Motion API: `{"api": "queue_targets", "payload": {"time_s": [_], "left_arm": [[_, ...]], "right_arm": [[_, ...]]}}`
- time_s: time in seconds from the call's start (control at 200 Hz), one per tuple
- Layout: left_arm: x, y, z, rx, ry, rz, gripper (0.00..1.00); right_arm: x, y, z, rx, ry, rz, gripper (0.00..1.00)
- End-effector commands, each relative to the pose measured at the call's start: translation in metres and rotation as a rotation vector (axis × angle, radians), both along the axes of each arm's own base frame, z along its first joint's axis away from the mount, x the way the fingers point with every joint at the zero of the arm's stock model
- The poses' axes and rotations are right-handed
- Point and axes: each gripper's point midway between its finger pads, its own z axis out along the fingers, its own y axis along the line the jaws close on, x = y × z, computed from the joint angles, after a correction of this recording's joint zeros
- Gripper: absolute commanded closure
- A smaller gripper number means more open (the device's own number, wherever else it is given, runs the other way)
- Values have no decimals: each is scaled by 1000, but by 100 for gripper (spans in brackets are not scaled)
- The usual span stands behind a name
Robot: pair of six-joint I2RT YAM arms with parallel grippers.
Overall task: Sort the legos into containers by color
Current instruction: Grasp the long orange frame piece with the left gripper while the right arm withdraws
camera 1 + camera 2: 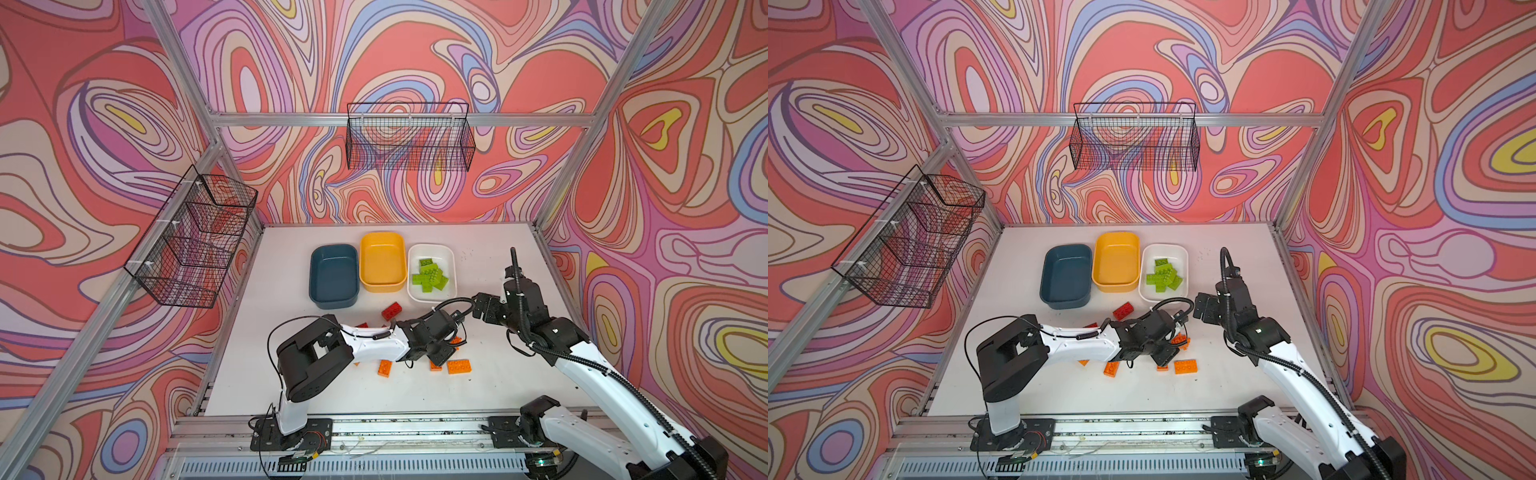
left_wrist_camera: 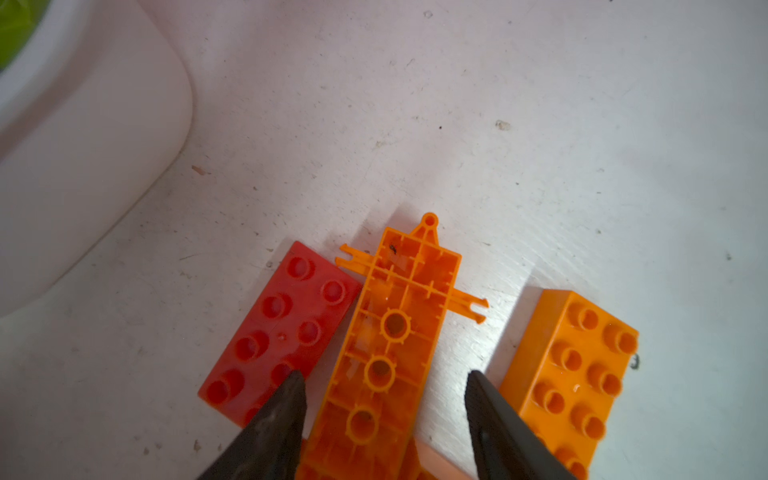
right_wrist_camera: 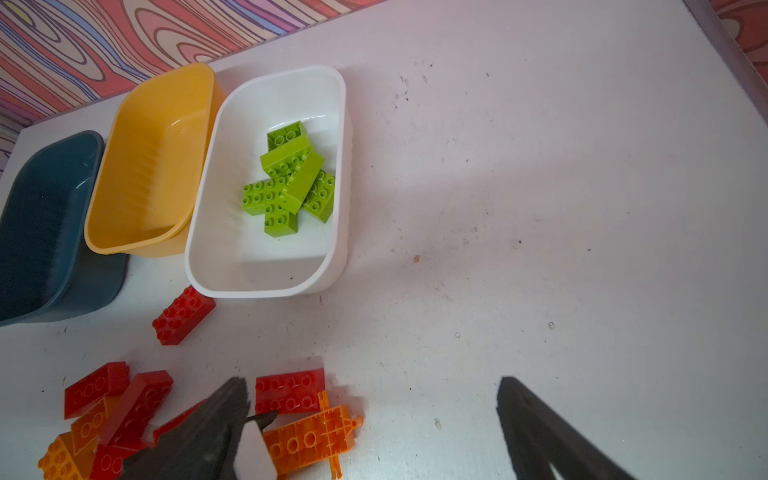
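Your left pincer [image 2: 382,380] is low over the middle of the table [image 1: 498,386]. You have three trays in a row at the back: a teal tray [image 1: 332,278], a yellow tray [image 1: 382,262] and a white tray [image 1: 444,255]. In the white tray lie the green bricks [image 3: 286,183]; I count six, but they overlap. Outside the trays, one red brick [image 1: 390,311] lies alone in front of the yellow and white trays. In the right wrist view you see at least five red bricks [image 3: 137,405], and in both top views at least four orange bricks [image 1: 459,366]; the left arm [image 1: 374,343] covers part of the group. Two black wire baskets [image 1: 409,137] hang on the walls [image 1: 124,83].

The table is white, with scratches and small specks; the walls carry swirls in pink, red and purple.

The left pincer is about half open, one finger [image 2: 282,415] on each side of a flat orange piece [image 2: 390,332] that lies underside up. One finger overlaps a flat red brick [image 2: 274,332], the other has a small gap to the piece, so it grips nothing yet. Your right pincer [image 3: 372,380] is wide open above bare table and holds nothing.
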Motion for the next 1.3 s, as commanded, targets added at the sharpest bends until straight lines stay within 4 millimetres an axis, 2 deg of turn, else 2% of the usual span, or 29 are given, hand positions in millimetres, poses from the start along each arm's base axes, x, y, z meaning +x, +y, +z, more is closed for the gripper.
{"api": "queue_targets", "payload": {"time_s": [0.0, 0.105, 0.456, 0.606, 0.841, 0.967, 1.077, 1.297], "left_arm": [[1, 6, -14, 69, 6, 7, 38], [1, 6, -18, 77, 19, 12, 45], [8, 7, -19, 110, 3, 44, 54], [9, 5, -14, 106, -2, 36, 68], [14, 5, -8, 107, -11, 38, 82], [18, 6, 1, 96, -18, 44, 88], [21, 7, 12, 86, -30, 47, 90], [43, 23, 47, 42, -72, 112, 91]], "right_arm": [[-2, -3, -1, 0, 7, -15, 2], [-2, -4, -2, -6, 8, -19, 2], [-3, -9, -1, -28, -1, -31, 2], [-6, -11, 1, -31, -6, -34, 2], [-7, -12, 9, -22, -22, -37, 2], [-8, -12, 13, -16, -30, -36, 2], [-8, -10, 16, -7, -36, -33, 2], [-7, -9, 24, 6, -55, -28, 2]]}}
